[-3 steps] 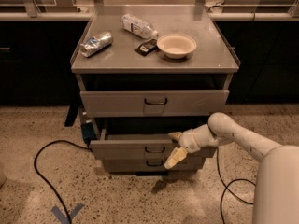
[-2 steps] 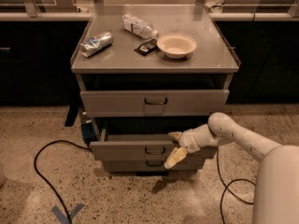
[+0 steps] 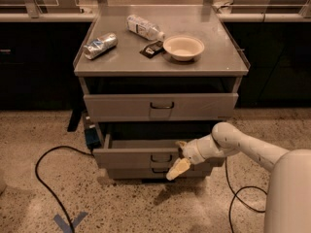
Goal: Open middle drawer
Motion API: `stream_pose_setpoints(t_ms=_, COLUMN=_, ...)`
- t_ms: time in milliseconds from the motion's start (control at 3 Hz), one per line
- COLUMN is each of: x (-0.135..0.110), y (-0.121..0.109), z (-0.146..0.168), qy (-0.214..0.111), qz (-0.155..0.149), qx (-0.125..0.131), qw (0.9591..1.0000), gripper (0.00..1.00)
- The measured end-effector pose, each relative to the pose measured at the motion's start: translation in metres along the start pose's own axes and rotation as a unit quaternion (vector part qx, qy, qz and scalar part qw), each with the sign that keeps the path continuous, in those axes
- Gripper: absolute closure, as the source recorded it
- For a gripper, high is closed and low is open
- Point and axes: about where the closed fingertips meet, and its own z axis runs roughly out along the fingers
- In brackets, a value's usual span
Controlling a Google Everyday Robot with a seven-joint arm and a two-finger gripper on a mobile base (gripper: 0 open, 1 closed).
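Note:
The grey cabinet has three drawers. The middle drawer point(image 3: 131, 158) is a wide low grey front with a small dark wire handle point(image 3: 160, 158), and it stands pulled partly out. The tallest drawer point(image 3: 116, 107) above it, with a dark wire handle, is closed. The narrow bottom drawer point(image 3: 131, 173) sits just below. My gripper point(image 3: 179, 157) is at the middle drawer's front, just right of the handle. Its fingers are spread: one fingertip point(image 3: 181, 144) is at the front's top edge and the other finger point(image 3: 178, 169) hangs below it. It holds nothing.
On the cabinet top point(image 3: 218, 57) lie a crushed can point(image 3: 100, 45), a plastic bottle point(image 3: 144, 28), a small dark packet point(image 3: 152, 48) and a white bowl point(image 3: 183, 47). A black cable point(image 3: 46, 178) loops on the floor at left; another cable point(image 3: 233, 193) runs at right. Blue tape point(image 3: 68, 222) marks the floor.

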Motion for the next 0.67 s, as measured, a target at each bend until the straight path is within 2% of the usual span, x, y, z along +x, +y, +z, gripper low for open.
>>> stream_pose_setpoints(t_ms=333, x=-0.003, y=0.034, z=-0.02, qy=-0.019, qz=-0.001, qx=-0.003, qw=0.9998, gripper=0.0)
stream_pose_setpoints(t_ms=667, x=0.012, y=0.057, z=-0.02, qy=-0.015, qz=0.012, qx=-0.017, qw=0.9997, gripper=0.0)
